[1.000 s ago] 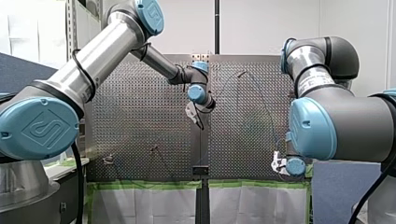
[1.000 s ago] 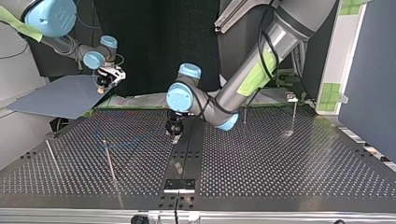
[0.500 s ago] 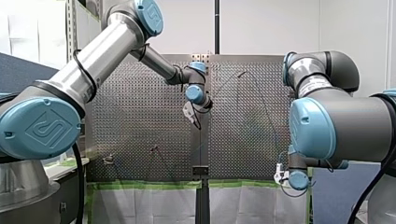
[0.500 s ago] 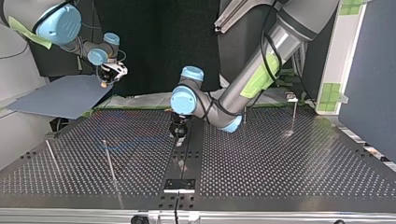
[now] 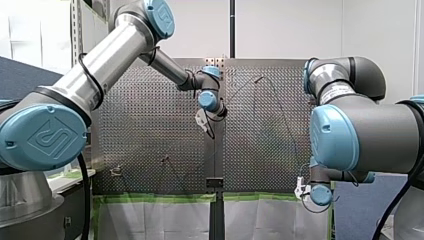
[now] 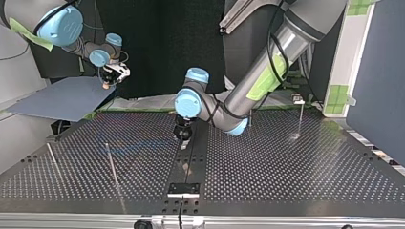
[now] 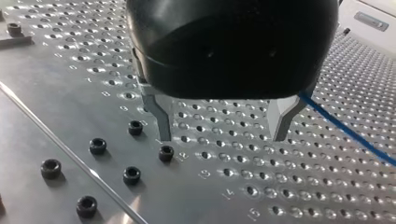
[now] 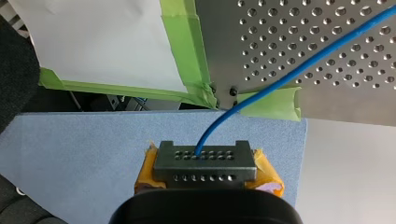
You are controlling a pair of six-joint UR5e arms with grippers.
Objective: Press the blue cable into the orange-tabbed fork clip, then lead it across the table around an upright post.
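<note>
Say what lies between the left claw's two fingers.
Only bare perforated table, in the left wrist view; the cable runs outside the left claw.

blue cable (image 8: 322, 52) end hidden in right gripper (image 8: 204, 158); other end cut off at edge

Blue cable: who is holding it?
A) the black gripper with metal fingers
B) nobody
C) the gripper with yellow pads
C: the blue cable comes out from between the yellow pads of my right gripper, while my left gripper stands open with nothing in it.
</note>
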